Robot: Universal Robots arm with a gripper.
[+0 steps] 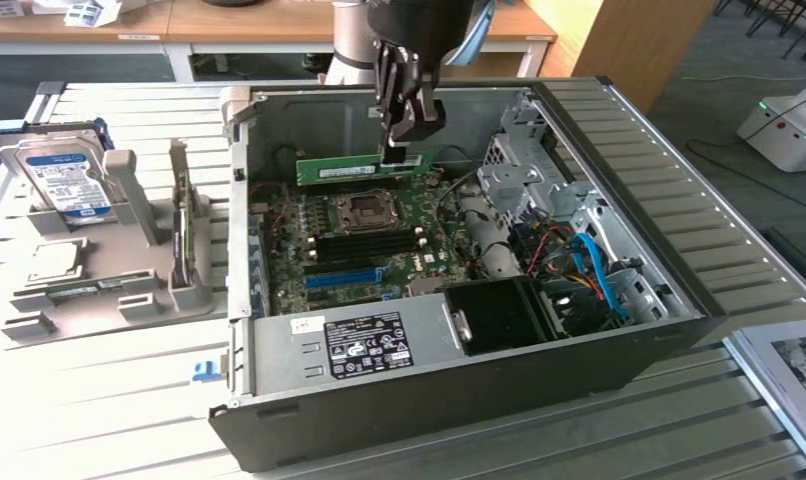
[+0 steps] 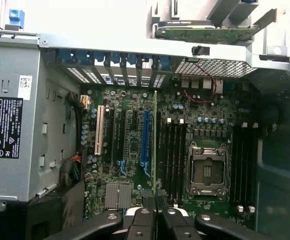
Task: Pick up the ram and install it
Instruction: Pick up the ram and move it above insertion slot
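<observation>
Exterior view, starting at its left: a slatted table (image 1: 96, 400) with a grey rack (image 1: 156, 215) on it. A hard drive (image 1: 60, 175) stands upright in the rack, and a square processor chip (image 1: 56, 262) lies flat in front of it.

Middle: an open computer case (image 1: 443, 400) lies on its side with the motherboard (image 1: 376, 255) facing up. The power supply (image 1: 356, 345) sits in the near corner, label up. The gripper (image 1: 403, 155) hangs over the far part of the board, jaws clamped on the top edge of the ram (image 1: 356, 170). The ram is in the air, standing on its long edge and level, above the processor socket (image 1: 367, 208) end of the board (no contact with the board that I can make out).

Right: a metal drive cage (image 1: 530, 170), with blue cables (image 1: 597, 265) below it.

Wrist view: the gripper (image 2: 155, 202) looks straight down the ram (image 2: 155, 130), which shows edge-on as a thin green line. That line falls between the blue slot (image 2: 145, 137) and the black memory slots (image 2: 174, 150), just beside the nearest one. Cannot tell whether it is lined up over a slot.
</observation>
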